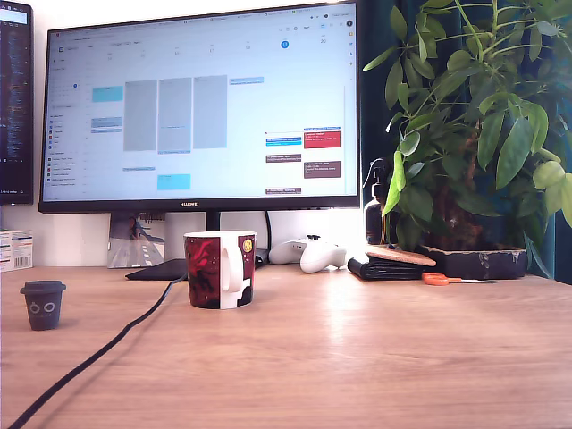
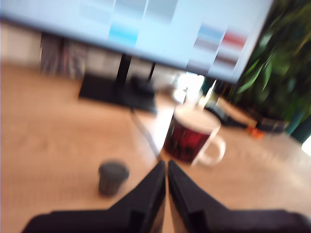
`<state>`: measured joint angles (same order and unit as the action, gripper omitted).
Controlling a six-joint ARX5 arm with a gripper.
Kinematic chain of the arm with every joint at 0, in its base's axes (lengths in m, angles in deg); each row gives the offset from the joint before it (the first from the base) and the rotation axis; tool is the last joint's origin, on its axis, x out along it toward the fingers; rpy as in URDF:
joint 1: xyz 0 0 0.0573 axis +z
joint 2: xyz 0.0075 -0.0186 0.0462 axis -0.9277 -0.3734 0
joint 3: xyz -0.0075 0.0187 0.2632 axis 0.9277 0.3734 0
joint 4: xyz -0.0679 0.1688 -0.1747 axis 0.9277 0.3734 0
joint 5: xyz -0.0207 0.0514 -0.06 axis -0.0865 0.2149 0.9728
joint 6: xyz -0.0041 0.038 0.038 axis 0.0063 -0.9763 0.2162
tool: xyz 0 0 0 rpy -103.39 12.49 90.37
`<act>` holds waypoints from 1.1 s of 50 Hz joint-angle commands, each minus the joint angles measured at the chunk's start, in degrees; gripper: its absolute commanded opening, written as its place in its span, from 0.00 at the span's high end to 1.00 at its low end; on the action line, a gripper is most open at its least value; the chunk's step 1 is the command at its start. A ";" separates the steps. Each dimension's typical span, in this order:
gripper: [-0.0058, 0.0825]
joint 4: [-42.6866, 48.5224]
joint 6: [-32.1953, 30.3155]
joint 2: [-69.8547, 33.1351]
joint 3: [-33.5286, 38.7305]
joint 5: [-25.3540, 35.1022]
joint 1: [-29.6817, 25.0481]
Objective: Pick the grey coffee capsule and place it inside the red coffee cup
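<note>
On a wooden desk [image 1: 357, 357] stands a small dark grey tapered coffee capsule [image 1: 43, 304] with 2 pale rings, upright at the exterior view's left. Well apart, nearer centre, sits a dark red swirled ceramic mug [image 1: 220, 269] with white handle, before a monitor [image 1: 201, 103]. Blurred wrist view: black gripper [image 2: 166, 170] fingers pressed together, holding nothing, above the desk.

A pale wooden counter [image 1: 357, 349] runs back to a white wall [image 1: 80, 237]. A big monitor [image 1: 201, 107] glows on it, a second screen [image 1: 15, 98] at the exterior view's left. On the right a leafy plant [image 1: 474, 116] catches bright daylight. A black cable [image 1: 89, 357] crosses the wood.
</note>
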<state>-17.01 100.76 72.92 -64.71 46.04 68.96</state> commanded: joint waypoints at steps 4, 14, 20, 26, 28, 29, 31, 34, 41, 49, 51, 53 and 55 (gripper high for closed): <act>0.70 -3.34 -3.52 -6.40 0.46 -0.37 0.04; 0.10 -10.97 -7.63 -16.98 0.48 -2.27 -1.75; 0.10 -16.63 -9.92 -23.12 0.46 -3.93 -3.17; 0.10 -21.29 -11.08 -29.24 0.37 -4.96 -4.24; 0.10 -22.71 -11.50 -31.17 0.37 -5.29 -4.50; 0.10 -23.63 -11.85 -32.26 0.37 -5.62 -4.59; 0.10 -25.14 -11.93 -34.14 0.33 -6.16 -4.72; 0.10 -26.91 -12.48 -36.87 0.00 -6.43 -4.72; 0.10 -30.45 -13.84 -43.28 -2.16 -6.49 -4.72; 0.10 -31.74 -15.85 -51.10 -6.32 -6.86 -4.70; 0.10 -31.85 -16.68 -53.07 -7.45 -6.86 -4.70; 0.10 -31.89 -17.38 -55.21 -8.72 -6.86 -4.72; 0.11 -31.91 -18.01 -57.07 -9.81 -6.86 -4.72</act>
<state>-48.44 83.80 17.91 -73.63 39.11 64.39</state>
